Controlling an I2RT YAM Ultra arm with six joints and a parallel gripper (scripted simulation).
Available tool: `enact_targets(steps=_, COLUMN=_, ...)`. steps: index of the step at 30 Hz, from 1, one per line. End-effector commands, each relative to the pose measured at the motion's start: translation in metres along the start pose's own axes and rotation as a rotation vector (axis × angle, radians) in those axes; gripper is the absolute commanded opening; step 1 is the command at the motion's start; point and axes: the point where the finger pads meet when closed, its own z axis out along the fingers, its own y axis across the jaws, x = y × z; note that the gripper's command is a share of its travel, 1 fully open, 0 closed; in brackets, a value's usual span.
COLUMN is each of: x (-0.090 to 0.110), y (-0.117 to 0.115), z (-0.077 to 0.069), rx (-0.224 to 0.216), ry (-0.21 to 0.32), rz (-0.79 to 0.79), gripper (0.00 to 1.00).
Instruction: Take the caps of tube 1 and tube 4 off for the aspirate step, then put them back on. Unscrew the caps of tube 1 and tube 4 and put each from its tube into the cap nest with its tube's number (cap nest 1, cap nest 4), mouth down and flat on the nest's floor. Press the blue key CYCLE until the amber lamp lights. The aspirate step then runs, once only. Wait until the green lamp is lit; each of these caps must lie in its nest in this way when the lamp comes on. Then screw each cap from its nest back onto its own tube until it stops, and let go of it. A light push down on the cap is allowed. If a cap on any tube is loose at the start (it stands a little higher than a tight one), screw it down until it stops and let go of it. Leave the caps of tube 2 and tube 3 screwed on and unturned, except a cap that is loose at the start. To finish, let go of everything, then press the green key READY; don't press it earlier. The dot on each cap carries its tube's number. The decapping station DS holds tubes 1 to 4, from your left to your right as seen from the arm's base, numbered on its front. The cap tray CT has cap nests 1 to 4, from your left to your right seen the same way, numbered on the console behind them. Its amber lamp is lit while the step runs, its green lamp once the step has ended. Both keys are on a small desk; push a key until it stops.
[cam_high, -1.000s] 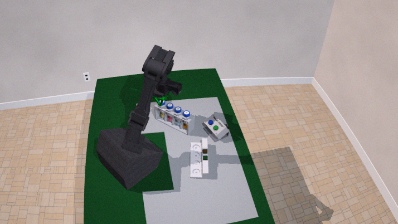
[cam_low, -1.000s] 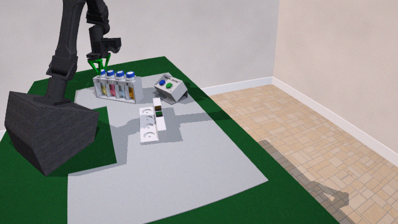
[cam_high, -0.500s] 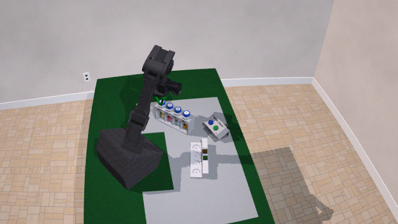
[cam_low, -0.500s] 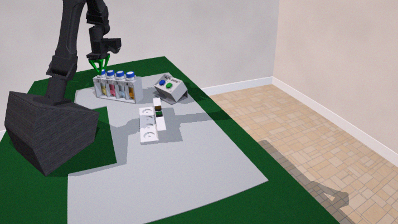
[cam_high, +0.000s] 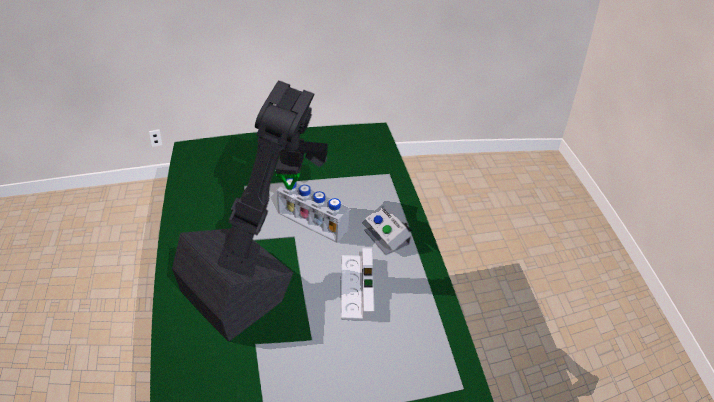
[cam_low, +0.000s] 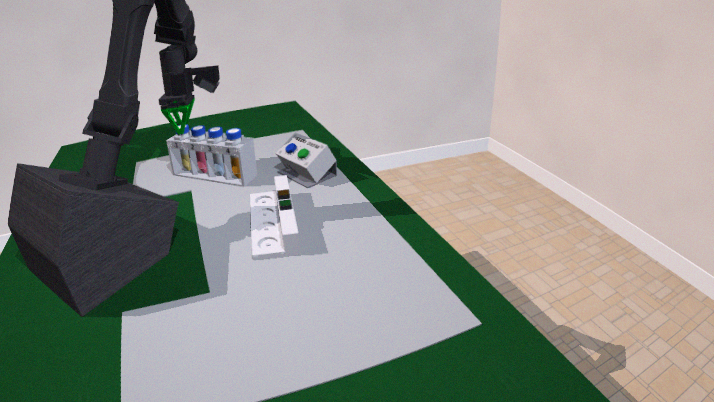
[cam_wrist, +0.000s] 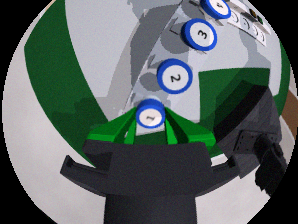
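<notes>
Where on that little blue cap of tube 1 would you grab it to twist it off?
By its round side wall, from straight above. The cap of tube 1 stands upright at the rack's end, neighbours close beside it. The gripper is already shut on it that way.
</notes>
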Motion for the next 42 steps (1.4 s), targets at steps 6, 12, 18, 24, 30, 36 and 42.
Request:
enact_targets(steps=6, x=-0.0008, y=0.0026, z=-0.0025, rx=-0.01, ry=-0.005, rz=-0.485, gripper=0.0)
enact_targets(steps=12, x=-0.0008, y=0.0026, z=-0.0026, rx=-0.01, ry=-0.006, rz=-0.685, gripper=0.0)
enact_targets(steps=18, x=-0.0008, y=0.0026, z=-0.0028, rx=-0.009, ry=-0.007, rz=-0.985, gripper=0.0)
enact_targets(steps=24, x=-0.0008, y=0.0026, z=-0.0029, rx=-0.008, ry=-0.009, rz=-1.235, gripper=0.0)
enact_targets(steps=30, x=-0.0008, y=0.0026, z=-0.003, rx=-0.008, ry=-0.01, rz=-1.485, gripper=0.0)
enact_targets(steps=36, x=-0.0008, y=0.0026, z=-0.0032, rx=-0.006, ry=-0.011, rz=-1.785, gripper=0.0)
enact_targets(steps=42, x=-0.0008, y=0.0026, z=-0.0033, rx=-0.005, ry=-0.012, rz=-1.985, gripper=0.0)
